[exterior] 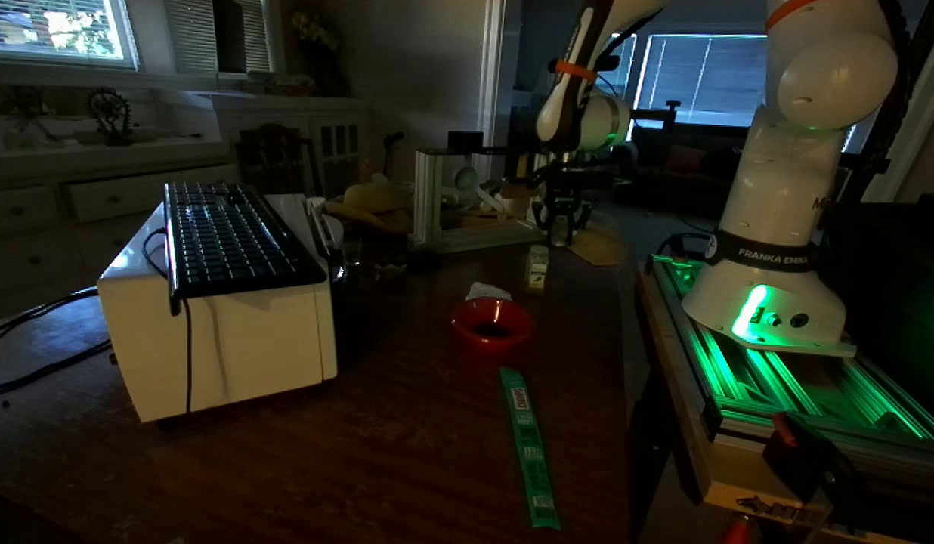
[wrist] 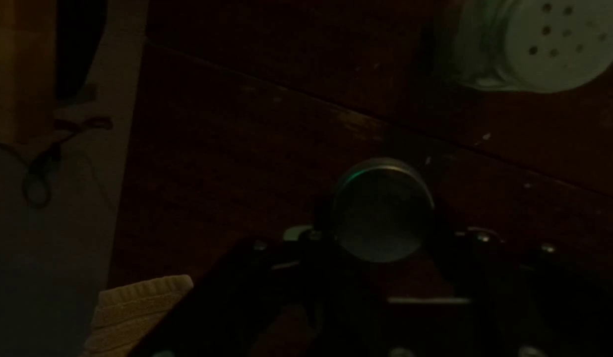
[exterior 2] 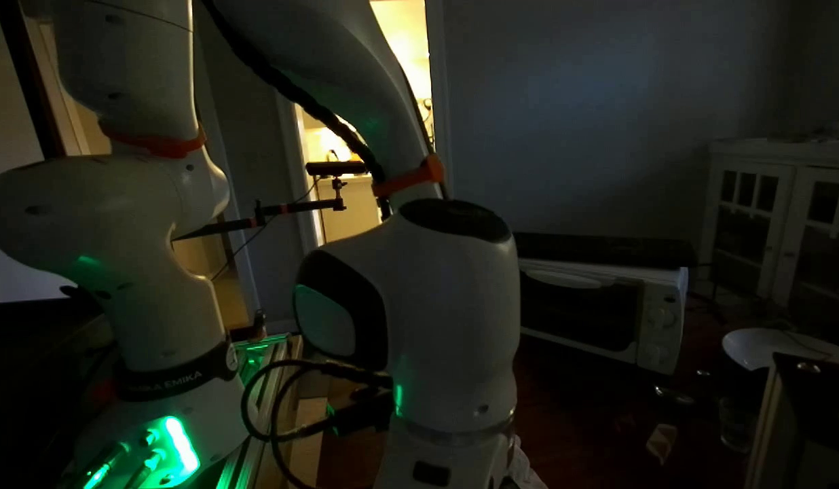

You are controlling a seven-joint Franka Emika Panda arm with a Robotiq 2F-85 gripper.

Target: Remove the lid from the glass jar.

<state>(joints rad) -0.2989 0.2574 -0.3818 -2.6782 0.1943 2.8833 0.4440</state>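
lid (wrist: 383, 213) between jaws, clamped or loose i cannot tell.

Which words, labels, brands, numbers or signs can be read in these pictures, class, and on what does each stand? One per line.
"FRANKA EMIKA": dark band low on the arm, read across both exterior views.
"M", the rest out of sight: the arm, above the band.
Too small or blurred to read: marks on the strip, shaker and bench; any on the keyboard.
None can be made out on the lid.
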